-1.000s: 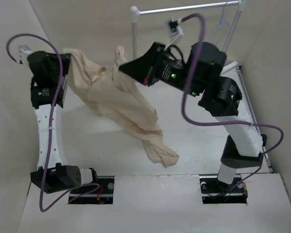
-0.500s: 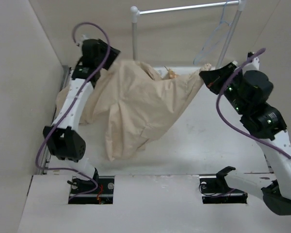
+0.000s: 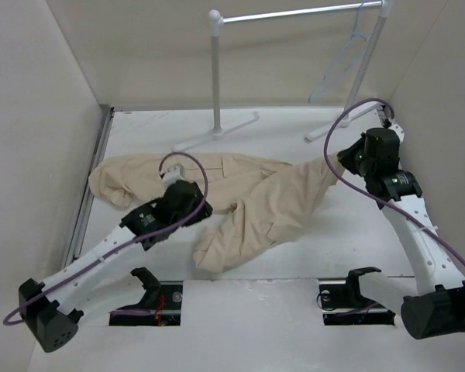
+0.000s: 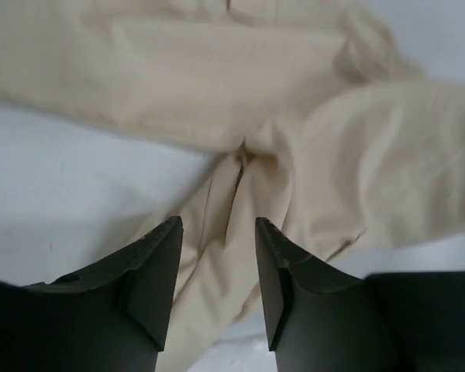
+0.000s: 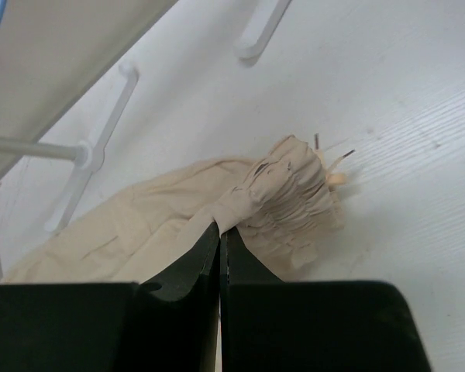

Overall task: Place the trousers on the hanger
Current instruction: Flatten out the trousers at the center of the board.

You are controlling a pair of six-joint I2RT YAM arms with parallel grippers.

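— Beige cloth first: on the near side of the rack [image 3: 215,70], the trousers [image 3: 240,194] lie spread across the white surface [image 3: 333,232], one leg end bunched closest to the arm bases.

— And the left claw [image 4: 217,232]?

— Nearest of all to the viewer, short of the rack's post. Its jaws stand apart above a fold of the cloth, gripping nothing.

— The right one?

— The right claw [image 5: 219,232] sits farther back, just short of the rack's right foot. Its jaws are pressed together on a gathered, pleated end of the trousers, with a short tie showing at the bunch.

— So the cloth is held at that end only?

— Yes; everything else rests on the surface.

— And the hanger [image 3: 341,62]?

— Farthest away. The thin, pale thing hangs from the right end of the rack's bar [image 3: 294,14], well apart from the trousers.
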